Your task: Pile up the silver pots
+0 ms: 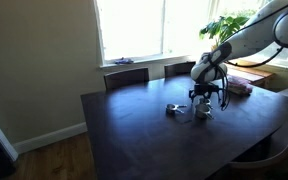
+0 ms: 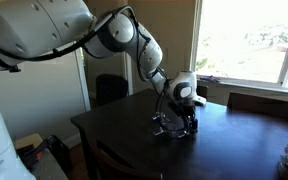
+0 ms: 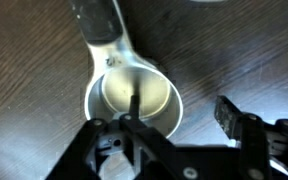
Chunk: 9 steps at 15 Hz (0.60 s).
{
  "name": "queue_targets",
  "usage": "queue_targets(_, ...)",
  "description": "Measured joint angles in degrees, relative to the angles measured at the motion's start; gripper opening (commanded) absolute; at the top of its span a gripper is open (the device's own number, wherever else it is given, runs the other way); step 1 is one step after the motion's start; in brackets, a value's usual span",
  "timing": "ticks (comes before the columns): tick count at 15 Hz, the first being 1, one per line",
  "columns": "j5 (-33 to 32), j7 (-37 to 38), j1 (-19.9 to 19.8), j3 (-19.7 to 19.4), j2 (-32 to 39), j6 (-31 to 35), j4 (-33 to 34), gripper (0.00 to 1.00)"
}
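Note:
In the wrist view a shiny silver pot (image 3: pixel 134 100) stands on the dark table (image 3: pixel 34 50), its handle pointing to the top of the picture. My gripper (image 3: pixel 181 108) is open and low over it, with one finger inside the bowl, the other outside its right rim. In both exterior views the gripper (image 1: pixel 202 100) (image 2: pixel 182 116) hangs just above the table. One small silver pot (image 1: pixel 174 109) lies beside it and another (image 1: pixel 203 113) sits under it. In an exterior view the pots (image 2: pixel 168 126) are a small dim cluster.
A pinkish plastic bag (image 1: pixel 240 87) lies on the table behind the arm. Chairs (image 1: pixel 126 75) stand at the far edge, and another chair (image 2: pixel 109 88) is at the near edge. A potted plant (image 1: pixel 229 25) is by the window.

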Motion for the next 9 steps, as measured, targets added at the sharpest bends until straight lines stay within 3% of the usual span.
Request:
queue_targets(5, -0.01, 0.0, -0.01, 0.08, 0.9, -1.51, 2.0, 0.14)
queue_targets(9, -0.03, 0.0, -0.05, 0.07, 0.9, -2.27, 2.35, 0.07)
